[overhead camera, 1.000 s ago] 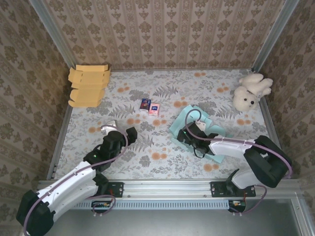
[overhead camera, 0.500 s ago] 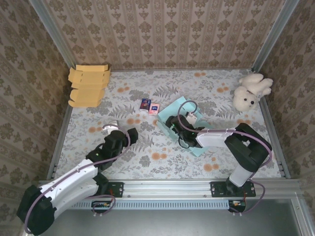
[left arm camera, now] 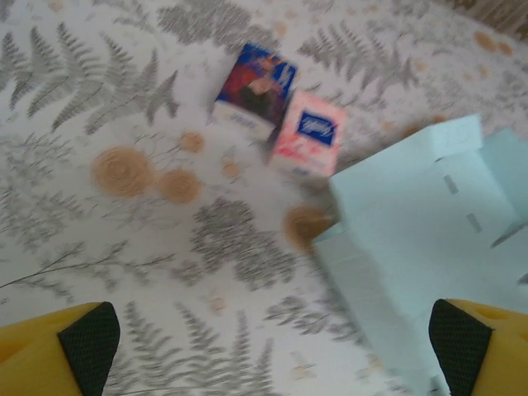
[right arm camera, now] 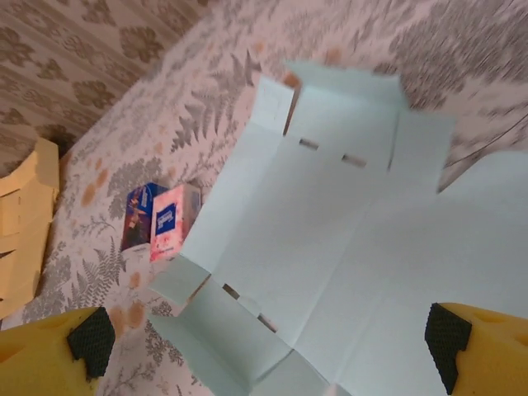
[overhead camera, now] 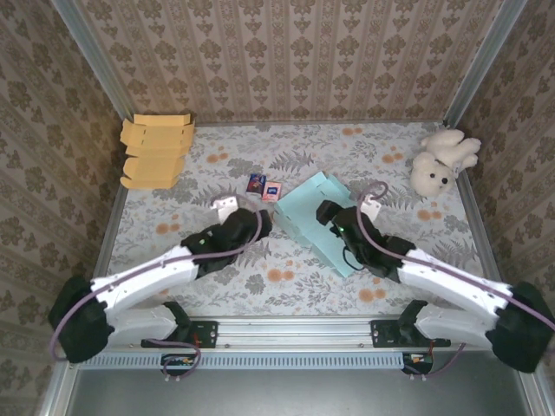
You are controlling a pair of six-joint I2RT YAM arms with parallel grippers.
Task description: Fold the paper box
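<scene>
The views show the left gripper (left arm camera: 272, 342) spread wide and empty over the floral tabletop (left arm camera: 124, 247), the right gripper (right arm camera: 270, 342) equally wide and empty above the flat pale-blue paper box (right arm camera: 330, 223) lying mid-tabletop, and just beyond it a small dark-blue carton (left arm camera: 256, 82) and a small pink carton (left arm camera: 312, 132), their labels too blurred to read.

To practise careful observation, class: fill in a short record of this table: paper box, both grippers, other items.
paper box: light blue blank, unfolded, mid-table
left gripper: open, empty, just left of the blank
right gripper: open, empty, over the blank
small packs: blue pack and pink pack, side by side
far-left corner: yellow cardboard blanks
far-right corner: white plush toy
</scene>
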